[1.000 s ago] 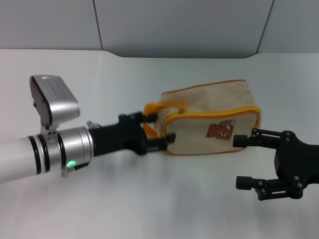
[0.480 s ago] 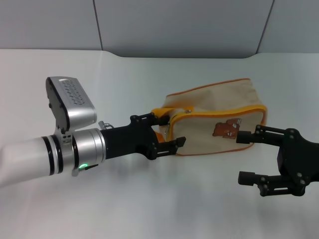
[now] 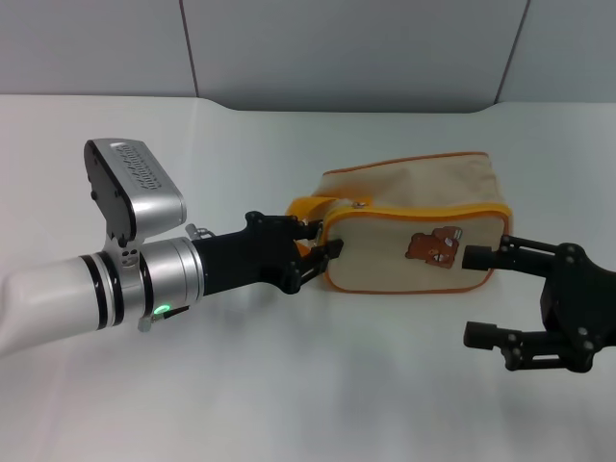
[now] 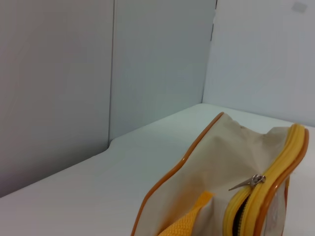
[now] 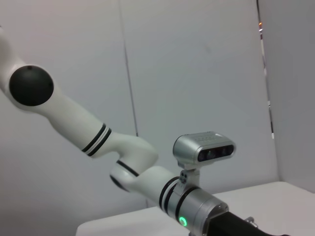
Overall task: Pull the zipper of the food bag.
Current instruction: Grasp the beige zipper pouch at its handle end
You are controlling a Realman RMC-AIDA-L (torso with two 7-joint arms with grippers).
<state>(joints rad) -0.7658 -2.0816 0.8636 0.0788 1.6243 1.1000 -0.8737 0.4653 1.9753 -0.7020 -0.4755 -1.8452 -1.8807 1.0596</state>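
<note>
The food bag [image 3: 404, 207] lies on its side on the white table, bear picture [image 3: 430, 248] facing me. Its yellow loop handle [image 3: 306, 206] is at the end toward my left arm. The silver zipper pull [image 3: 359, 203] sits on the yellow zip band near that end; it also shows in the left wrist view [image 4: 252, 181], with the band parted a little beside it. My left gripper [image 3: 318, 238] is closing on the bag's handle end. My right gripper [image 3: 474, 296] is open at the bag's other end, its upper finger [image 3: 481, 258] against the lower corner.
The white table [image 3: 289, 385] runs back to a grey panelled wall [image 3: 337, 48]. My left arm, with its silver wrist camera [image 3: 130, 188], reaches across the front left and also shows in the right wrist view [image 5: 197, 206].
The bag has slid to the right and turned to lie more square to me. My left gripper followed it and its jaws narrowed onto the handle end. My right gripper drifted slightly right.
</note>
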